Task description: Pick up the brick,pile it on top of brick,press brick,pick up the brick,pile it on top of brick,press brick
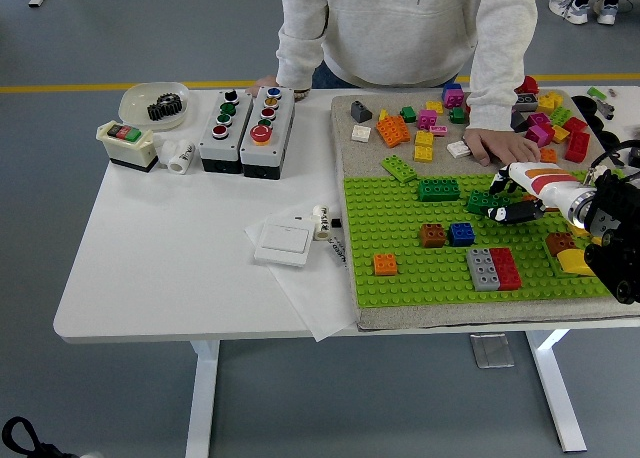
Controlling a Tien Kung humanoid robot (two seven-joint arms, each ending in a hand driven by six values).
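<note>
My right hand (503, 199) comes in from the right edge. Its black fingertips (516, 212) are closed on a small dark green brick (480, 201), held low over the green baseplate (410, 278). On the plate sit another dark green brick (438, 189), a brown brick (432, 235) next to a blue brick (461, 233), an orange brick (385, 264), and a grey brick (482, 269) joined to a red brick (505, 268). I cannot tell whether the held brick touches the plate. My left arm is out of view.
A person stands at the far side, one hand (495, 144) resting on the mat just behind my right hand. Loose bricks (425, 128) lie on the mat behind the plate. Button boxes (245, 128), a white switch (283, 243) and paper are on the left.
</note>
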